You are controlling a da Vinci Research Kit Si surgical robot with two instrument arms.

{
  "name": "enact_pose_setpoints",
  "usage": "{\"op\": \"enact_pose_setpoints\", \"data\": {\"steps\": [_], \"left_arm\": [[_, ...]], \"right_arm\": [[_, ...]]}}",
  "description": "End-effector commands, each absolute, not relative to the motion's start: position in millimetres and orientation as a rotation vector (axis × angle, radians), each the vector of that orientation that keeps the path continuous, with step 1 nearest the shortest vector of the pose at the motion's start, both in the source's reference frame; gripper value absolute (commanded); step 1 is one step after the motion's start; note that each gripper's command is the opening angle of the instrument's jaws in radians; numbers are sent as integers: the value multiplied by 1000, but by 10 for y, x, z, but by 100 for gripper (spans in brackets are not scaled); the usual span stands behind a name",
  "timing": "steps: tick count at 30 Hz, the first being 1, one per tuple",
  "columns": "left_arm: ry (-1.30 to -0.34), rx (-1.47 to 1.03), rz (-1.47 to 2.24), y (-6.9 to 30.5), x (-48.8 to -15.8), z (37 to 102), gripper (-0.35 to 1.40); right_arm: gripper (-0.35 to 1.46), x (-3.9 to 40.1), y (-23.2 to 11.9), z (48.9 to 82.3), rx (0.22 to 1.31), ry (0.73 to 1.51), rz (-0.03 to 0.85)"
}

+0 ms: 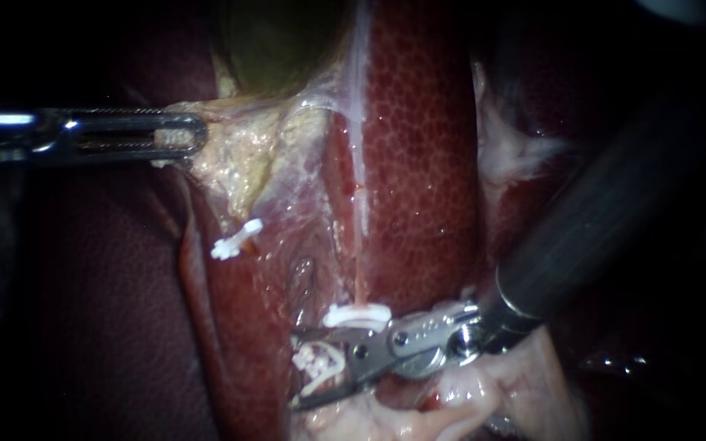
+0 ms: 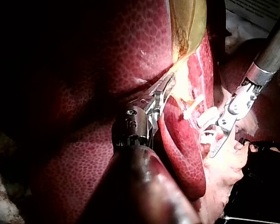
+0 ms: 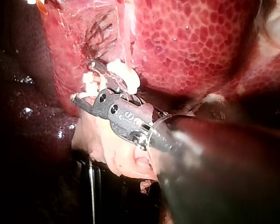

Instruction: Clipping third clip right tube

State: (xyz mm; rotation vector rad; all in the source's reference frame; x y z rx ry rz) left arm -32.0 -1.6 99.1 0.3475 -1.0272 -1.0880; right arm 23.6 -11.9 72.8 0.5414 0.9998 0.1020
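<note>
The tool of my right instrument [image 1: 296, 369] reaches in from the right and points left. Its jaws stand wide and carry an open white plastic clip [image 1: 319, 361] between them. The thin pale pink right tube [image 1: 361, 188] runs far to near down the mottled dark red liver [image 1: 426, 163], so its long axis lies roughly square across my jaws, which is how a clip should meet it.

A closed white clip [image 1: 357, 314] already sits on that tube, touching the far side of my far jaw. The stretch I want lies just nearer than that clip, where the mouth of the tool is. The far jaw covers the tube there, so I cannot tell whether it truly passes between the clip's legs. I judge that this is what the closing depends on.

My left instrument [image 1: 199, 135] is well away to the far left. Its slotted jaws are closed on pale yellow fatty tissue [image 1: 234, 155] below the green gallbladder [image 1: 279, 41], holding it out to the left. A small white clip [image 1: 236, 239] sits on the other strand, apart from my work.
</note>
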Motion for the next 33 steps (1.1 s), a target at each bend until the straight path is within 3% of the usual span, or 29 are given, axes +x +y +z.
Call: {"op": "enact_pose_setpoints", "data": {"steps": [1, 16, 25, 33], "left_arm": [[-1027, 348, -1088, -16, -320, 991, -11], [-1028, 348, -1087, -16, -319, 991, -11], [-1028, 348, -1087, -16, -319, 991, -11], [-1028, 348, -1087, -17, -319, 991, -11]], "right_arm": [[60, 235, -118, 726, 538, 1001, 104], [60, 193, -79, 677, 485, 1019, 130], [60, 172, -52, 637, 494, 1074, 176], [59, 160, -33, 613, 612, 1041, 368]]}}
